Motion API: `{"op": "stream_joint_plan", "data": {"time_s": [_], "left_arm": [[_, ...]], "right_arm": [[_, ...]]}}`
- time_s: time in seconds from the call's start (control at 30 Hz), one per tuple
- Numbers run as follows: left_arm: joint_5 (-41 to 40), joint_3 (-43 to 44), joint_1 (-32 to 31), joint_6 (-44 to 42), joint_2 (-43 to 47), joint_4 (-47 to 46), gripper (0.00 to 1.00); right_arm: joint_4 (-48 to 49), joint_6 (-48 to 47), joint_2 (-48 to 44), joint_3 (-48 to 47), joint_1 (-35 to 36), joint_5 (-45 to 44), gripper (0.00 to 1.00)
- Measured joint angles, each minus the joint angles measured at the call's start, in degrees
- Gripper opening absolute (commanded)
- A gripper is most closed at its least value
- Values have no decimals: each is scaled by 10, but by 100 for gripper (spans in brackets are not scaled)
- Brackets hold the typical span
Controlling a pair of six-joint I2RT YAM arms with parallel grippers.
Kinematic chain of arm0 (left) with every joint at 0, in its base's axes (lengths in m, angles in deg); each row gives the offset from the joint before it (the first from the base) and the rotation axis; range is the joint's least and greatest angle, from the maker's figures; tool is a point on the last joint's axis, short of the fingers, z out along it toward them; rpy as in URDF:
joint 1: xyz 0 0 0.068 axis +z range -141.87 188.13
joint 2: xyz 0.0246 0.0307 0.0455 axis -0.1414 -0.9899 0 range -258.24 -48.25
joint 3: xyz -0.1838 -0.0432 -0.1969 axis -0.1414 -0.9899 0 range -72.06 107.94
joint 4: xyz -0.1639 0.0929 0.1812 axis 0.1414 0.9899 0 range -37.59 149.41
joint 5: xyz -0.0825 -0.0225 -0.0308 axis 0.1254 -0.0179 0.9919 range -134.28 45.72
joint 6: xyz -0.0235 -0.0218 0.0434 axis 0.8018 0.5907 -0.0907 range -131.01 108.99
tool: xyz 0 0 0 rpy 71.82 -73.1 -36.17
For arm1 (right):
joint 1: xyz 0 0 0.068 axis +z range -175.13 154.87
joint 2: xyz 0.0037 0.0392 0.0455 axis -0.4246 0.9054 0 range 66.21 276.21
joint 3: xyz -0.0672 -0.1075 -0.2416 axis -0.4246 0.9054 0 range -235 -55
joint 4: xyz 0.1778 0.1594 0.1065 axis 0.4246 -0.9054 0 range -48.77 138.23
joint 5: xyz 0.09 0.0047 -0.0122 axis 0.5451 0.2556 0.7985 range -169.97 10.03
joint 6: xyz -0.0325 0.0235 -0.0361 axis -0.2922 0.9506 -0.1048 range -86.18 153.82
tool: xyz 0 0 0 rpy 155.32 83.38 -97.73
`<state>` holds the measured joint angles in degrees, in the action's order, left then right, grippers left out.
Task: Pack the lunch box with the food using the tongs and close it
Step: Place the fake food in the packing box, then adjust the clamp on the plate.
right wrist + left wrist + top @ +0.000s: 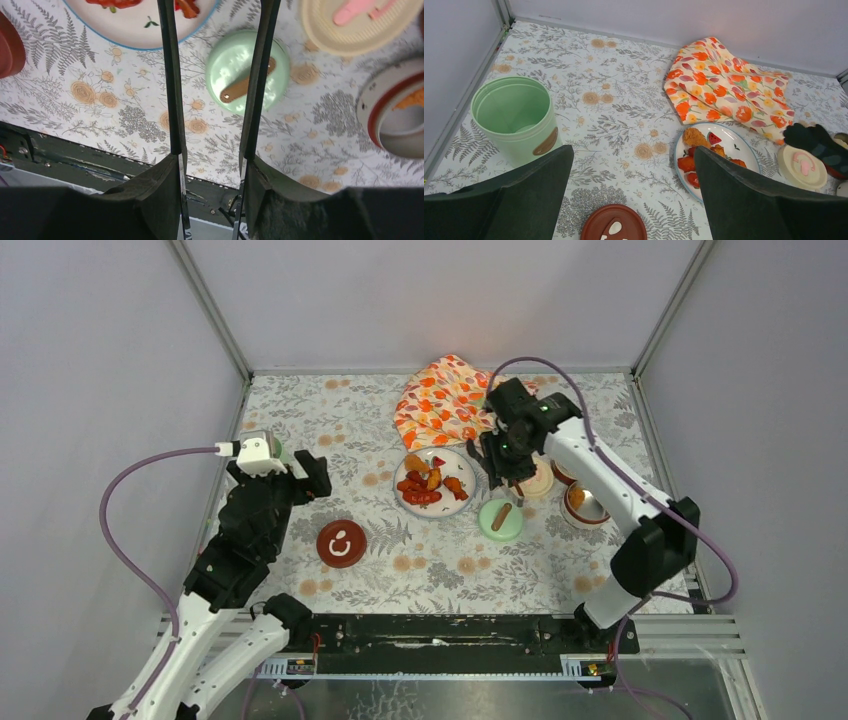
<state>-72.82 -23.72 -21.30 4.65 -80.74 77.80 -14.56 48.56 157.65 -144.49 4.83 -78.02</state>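
Note:
My right gripper (pixel 212 167) is shut on the tongs (pixel 171 80). Their two dark arms run up between my fingers over the green lid (pixel 247 71) toward the white plate (pixel 140 35); the tips are out of frame. Orange-red fried food (pixel 428 482) lies on that plate (pixel 460 462). A steel bowl (pixel 590 508) with an orange piece inside stands to the right, and the cream lid (pixel 540 480) lies beside my right gripper (pixel 500 465). My left gripper (pixel 634 200) hangs open and holds nothing, with the mint-green pot (pixel 516 117) to its left and the dark red lid (pixel 614 226) below it.
An orange flower-patterned cloth (pixel 445 395) lies at the back behind the plate. Grey walls close the table on three sides. A black rail (pixel 450 635) runs along the near edge between the arm bases.

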Motion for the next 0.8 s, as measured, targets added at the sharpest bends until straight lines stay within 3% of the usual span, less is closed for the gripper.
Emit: {"op": "stream_joint_plan", "data": {"time_s": [0.4,0.8], "left_arm": [[1,0,20,0,-1,0,98],[5,-3,25,0,-5,0,98]], "right_arm": [[18,-86,162,-117,86,0,51],[31,-136,260,-206,111,-10,52]]}}
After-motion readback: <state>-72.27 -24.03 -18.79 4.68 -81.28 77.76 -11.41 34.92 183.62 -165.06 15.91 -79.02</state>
